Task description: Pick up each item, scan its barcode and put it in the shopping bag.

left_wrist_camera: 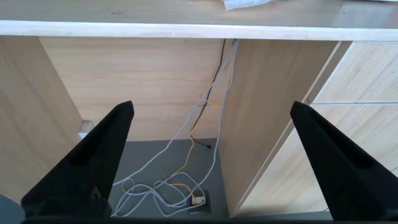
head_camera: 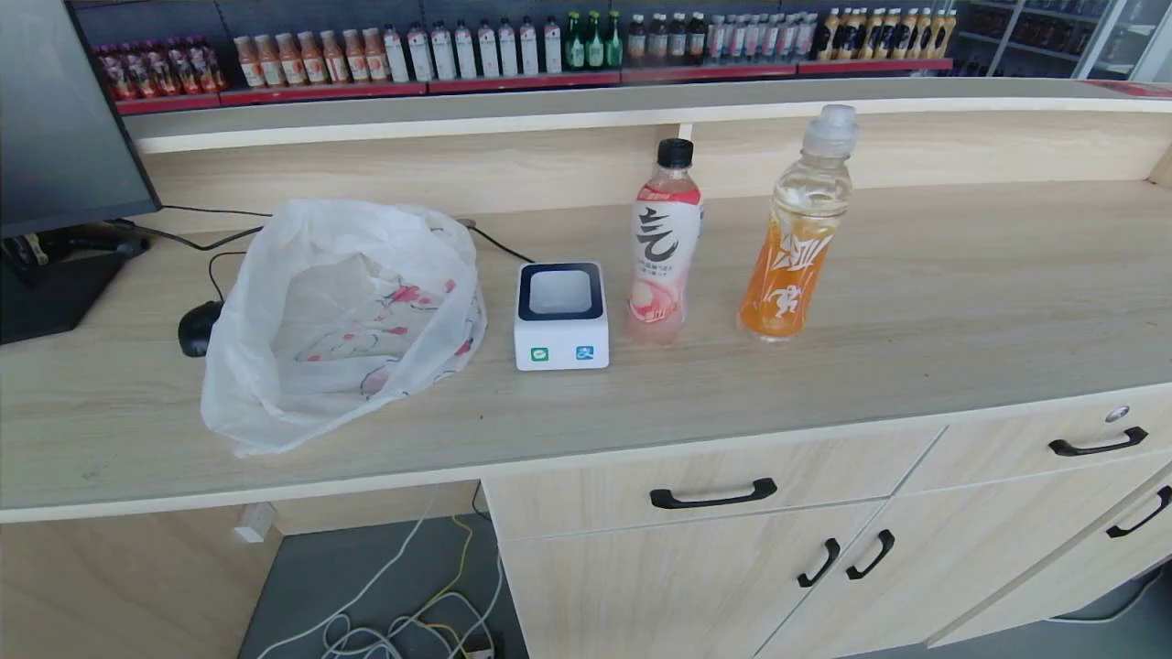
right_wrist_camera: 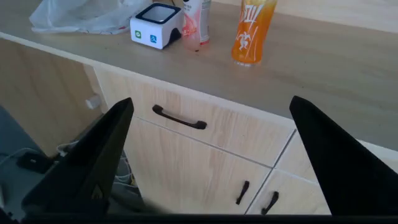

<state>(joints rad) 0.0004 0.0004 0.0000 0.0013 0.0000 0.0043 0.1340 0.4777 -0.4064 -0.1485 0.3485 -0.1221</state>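
pink bottle (head_camera: 666,243) and orange bottle (head_camera: 798,229) upright beside the scanner (head_camera: 561,316), shopping bag (head_camera: 339,320) on its other side. left gripper (left_wrist_camera: 211,107) and right gripper (right_wrist_camera: 211,101) both spread wide.

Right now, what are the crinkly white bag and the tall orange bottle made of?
The crinkly white bag looks like thin plastic film: it is wrinkled, slightly see-through and slumped in soft folds. The tall orange bottle is probably clear, glossy plastic, since its upper part is see-through and shiny.
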